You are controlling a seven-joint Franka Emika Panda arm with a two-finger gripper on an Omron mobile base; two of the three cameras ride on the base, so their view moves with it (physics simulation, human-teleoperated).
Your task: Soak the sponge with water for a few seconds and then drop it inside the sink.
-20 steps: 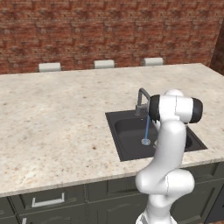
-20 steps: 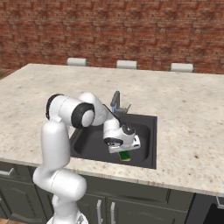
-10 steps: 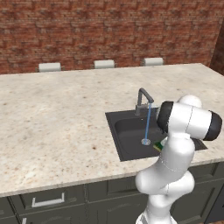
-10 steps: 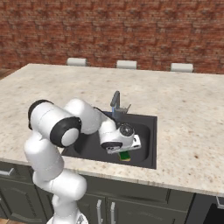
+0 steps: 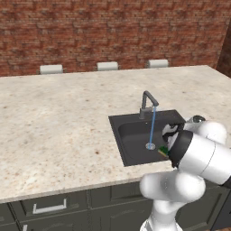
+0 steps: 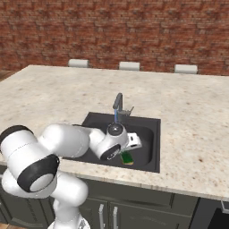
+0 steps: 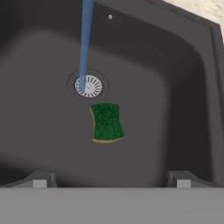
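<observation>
Sponge (image 7: pixel 106 122): lies flat on the floor of the sink (image 7: pixel 183 87), green layer up with a thin yellow edge showing along one side. It sits just beside the round silver drain (image 7: pixel 89 85), apart from it, and nothing grips it. In the right base view the sponge (image 6: pixel 127 158) shows near the basin's front wall, yellow and green both visible.

Gripper (image 7: pixel 111 178): fingers spread wide, one tip (image 7: pixel 40 179) at each lower corner of the hand view, empty between them (the sponge lies well clear of both tips). The hand hangs over the basin, looking down into it.

Water (image 7: pixel 85 41): a thin light-blue stream falling straight onto the drain, missing the sponge. From the left base view the water (image 5: pixel 152 124) drops from the grey angular faucet (image 5: pixel 147 103).

Sink, outside: dark charcoal basin (image 5: pixel 118 122) set in a speckled beige countertop (image 5: pixel 58 122).

Background: red brick wall (image 6: pixel 112 31) behind the counter, dark cabinet fronts (image 5: pixel 49 208) below it.
</observation>
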